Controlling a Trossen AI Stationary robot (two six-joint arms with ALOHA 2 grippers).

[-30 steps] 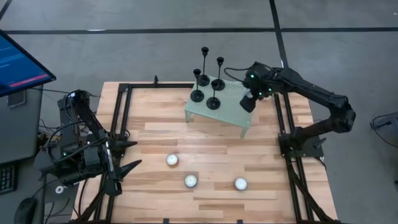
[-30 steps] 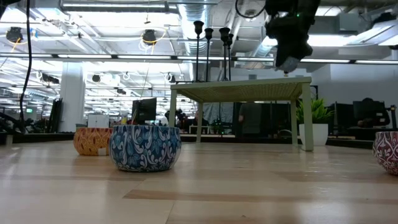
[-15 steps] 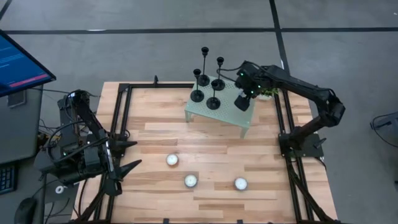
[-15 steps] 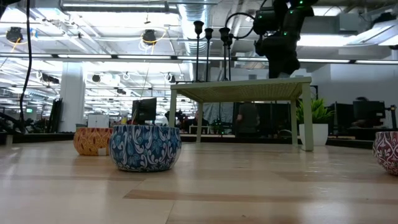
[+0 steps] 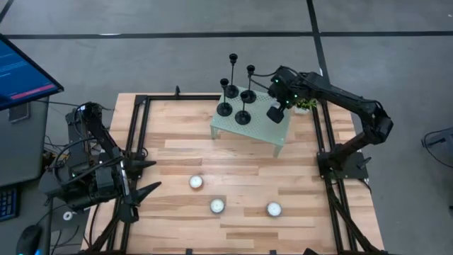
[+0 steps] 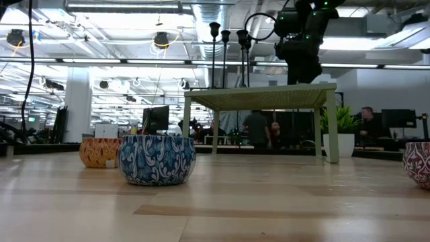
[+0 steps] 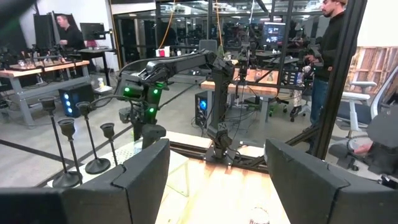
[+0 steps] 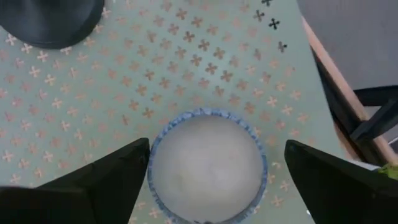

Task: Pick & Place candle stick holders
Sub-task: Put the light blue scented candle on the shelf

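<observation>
Several black candle stick holders [image 5: 237, 99] stand by their round bases on the left part of a small pale green perforated table [image 5: 260, 132] at the far side; their stems show in the low view [image 6: 228, 54]. My right gripper [image 8: 216, 149] points down over that table's right part, open. Its fingers stand on either side of a white candle in a blue-rimmed tin [image 8: 207, 165] that rests on the tabletop. One holder's base [image 8: 53, 22] lies just beyond. My left gripper [image 5: 145, 177] waits at the table's left edge, open, nothing between its fingers [image 7: 146, 174].
Three round white candles [image 5: 216, 206] sit on the wooden table near its front; in the low view they are patterned tins [image 6: 157, 159]. Black frame rails [image 5: 138, 134] run along the left and right sides. People stand in the room beyond.
My right gripper has gone toward the table's left and down, from above the small table's right end to just over its top beside the holders; over the last half second it has held almost still.
</observation>
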